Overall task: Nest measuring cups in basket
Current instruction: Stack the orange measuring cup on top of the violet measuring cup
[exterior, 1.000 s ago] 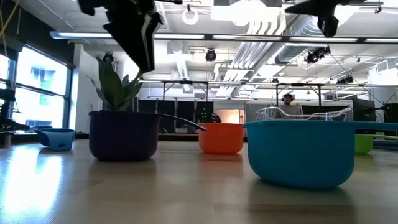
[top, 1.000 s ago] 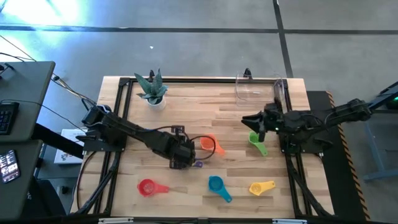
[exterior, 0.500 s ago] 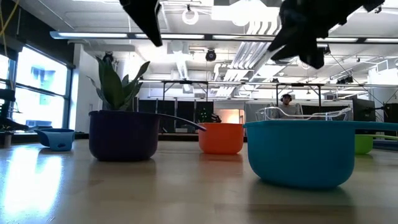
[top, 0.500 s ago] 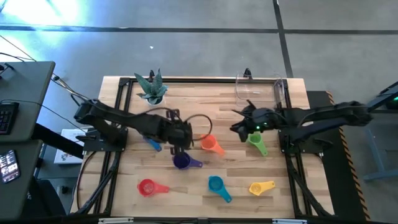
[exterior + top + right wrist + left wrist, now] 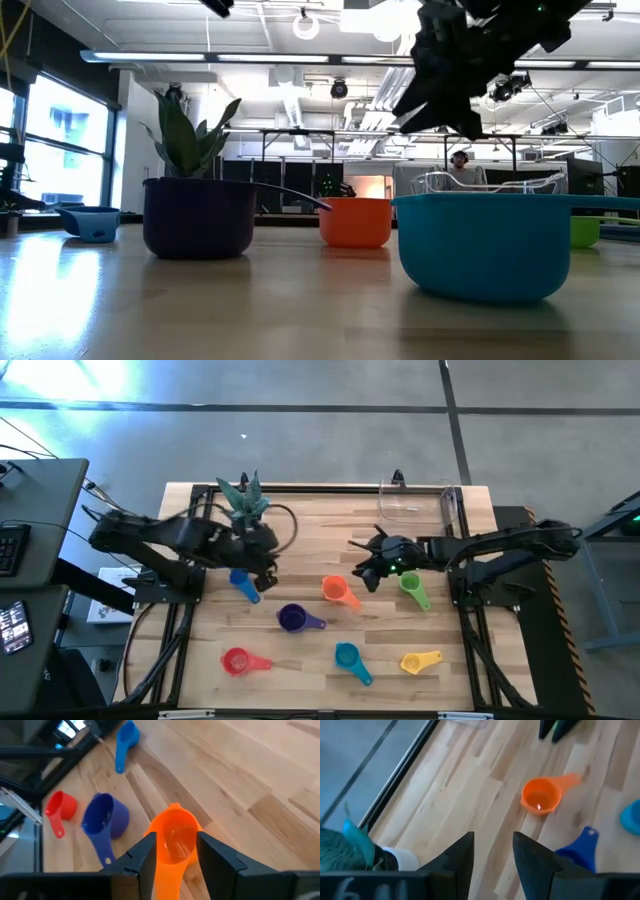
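Round orange plastic cup [image 5: 176,841] on table, below and ahead of parted right gripper [image 5: 172,851]; left gripper [image 5: 492,851] apart, empty.

Seven measuring cups lay on the table, one of each colour: one blue cup [image 5: 241,584], one orange cup [image 5: 336,591], one green cup [image 5: 412,587], one purple cup [image 5: 295,620], one red cup [image 5: 239,661], one teal cup [image 5: 350,658] and one yellow cup [image 5: 419,661]. One clear basket [image 5: 418,502] stood at the far edge, and one potted plant [image 5: 245,503]. Two arms were present, each with one gripper: the left gripper [image 5: 262,556] and the right gripper [image 5: 366,564].
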